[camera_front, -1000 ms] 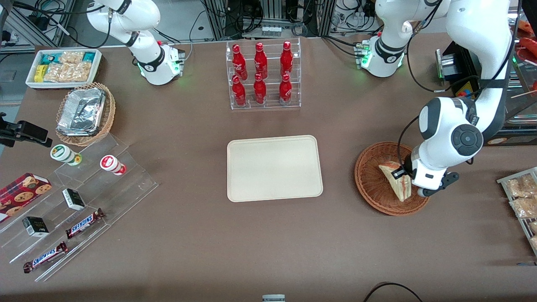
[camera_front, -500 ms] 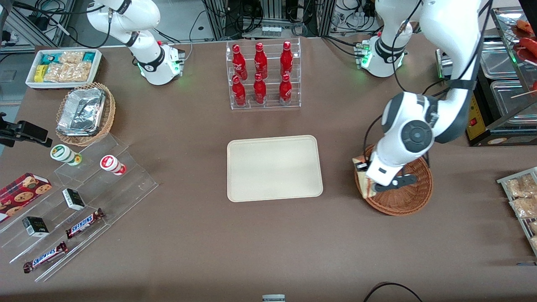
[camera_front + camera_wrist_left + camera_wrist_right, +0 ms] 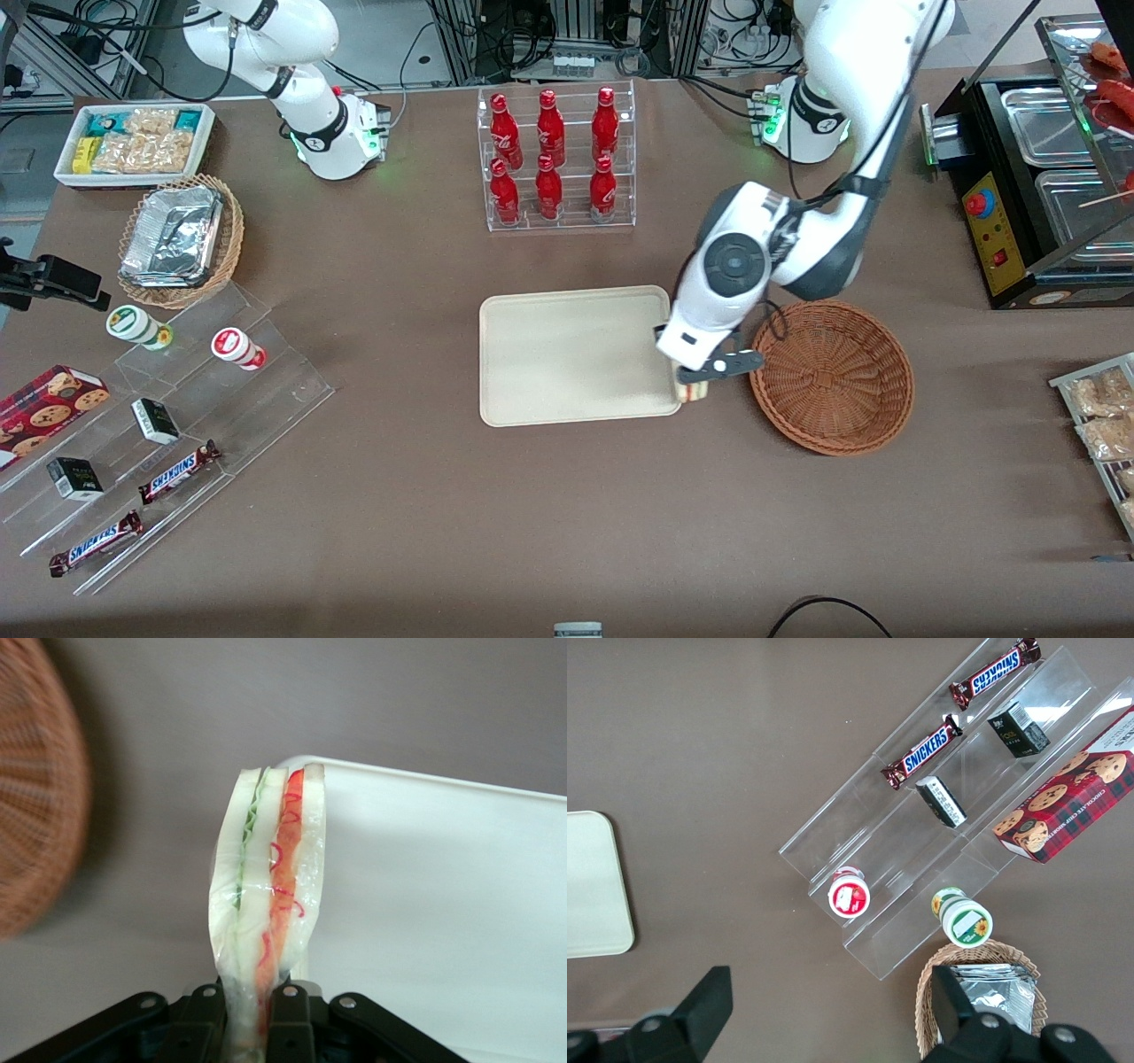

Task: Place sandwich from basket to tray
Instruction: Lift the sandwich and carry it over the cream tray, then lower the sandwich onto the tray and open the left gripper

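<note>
My left gripper (image 3: 694, 383) is shut on the wrapped sandwich (image 3: 268, 895) and holds it in the air between the basket and the tray, just over the tray's edge nearest the basket. In the front view only the sandwich's lower tip (image 3: 692, 391) shows under the wrist. The reddish-brown wicker basket (image 3: 831, 376) stands empty beside the gripper and shows blurred in the left wrist view (image 3: 35, 806). The cream tray (image 3: 576, 354) lies in the table's middle, bare, and shows under the sandwich in the left wrist view (image 3: 443, 904). It also shows in the right wrist view (image 3: 594, 886).
A clear rack of red bottles (image 3: 556, 159) stands farther from the front camera than the tray. A black appliance with steel pans (image 3: 1028, 177) and a rack of snack packets (image 3: 1103, 416) lie at the working arm's end. Clear steps with snacks (image 3: 151, 425) and a tan basket with a foil container (image 3: 177, 237) lie toward the parked arm's end.
My left gripper has lifted the sandwich out of the basket and carried it sideways to the tray's near edge. The basket now stands empty.
</note>
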Tool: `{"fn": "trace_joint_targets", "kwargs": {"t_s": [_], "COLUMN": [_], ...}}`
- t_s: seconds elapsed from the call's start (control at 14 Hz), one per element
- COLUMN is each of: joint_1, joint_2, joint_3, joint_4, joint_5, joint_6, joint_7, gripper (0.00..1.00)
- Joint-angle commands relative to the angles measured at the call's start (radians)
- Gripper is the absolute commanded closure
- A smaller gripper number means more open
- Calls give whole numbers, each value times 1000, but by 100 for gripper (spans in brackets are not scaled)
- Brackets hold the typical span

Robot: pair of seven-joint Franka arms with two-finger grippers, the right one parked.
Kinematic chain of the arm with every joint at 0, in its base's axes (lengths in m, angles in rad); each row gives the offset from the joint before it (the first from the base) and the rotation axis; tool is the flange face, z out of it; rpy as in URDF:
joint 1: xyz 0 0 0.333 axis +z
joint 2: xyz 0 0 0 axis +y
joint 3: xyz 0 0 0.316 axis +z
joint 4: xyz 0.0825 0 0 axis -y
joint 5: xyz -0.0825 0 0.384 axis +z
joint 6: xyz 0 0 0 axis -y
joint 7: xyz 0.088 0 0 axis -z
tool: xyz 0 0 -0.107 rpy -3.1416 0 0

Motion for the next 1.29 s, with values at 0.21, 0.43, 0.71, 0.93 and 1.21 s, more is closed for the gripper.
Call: {"fn": "trace_joint_targets", "kwargs": {"t_s": [0.21, 0.43, 0.71, 0.93, 1.21], "joint_1": [-148, -200, -225, -225, -225], "joint_2": [206, 275, 298, 322, 330], "joint_3": [14, 16, 17, 17, 20], "joint_4": [244, 317, 333, 347, 354], "joint_5": [-6, -3, 2, 10, 11], "joint_6": [-16, -14, -11, 10, 12], "joint_7": [-176, -242, -273, -300, -301], "gripper": [100, 100, 100, 100, 57]}}
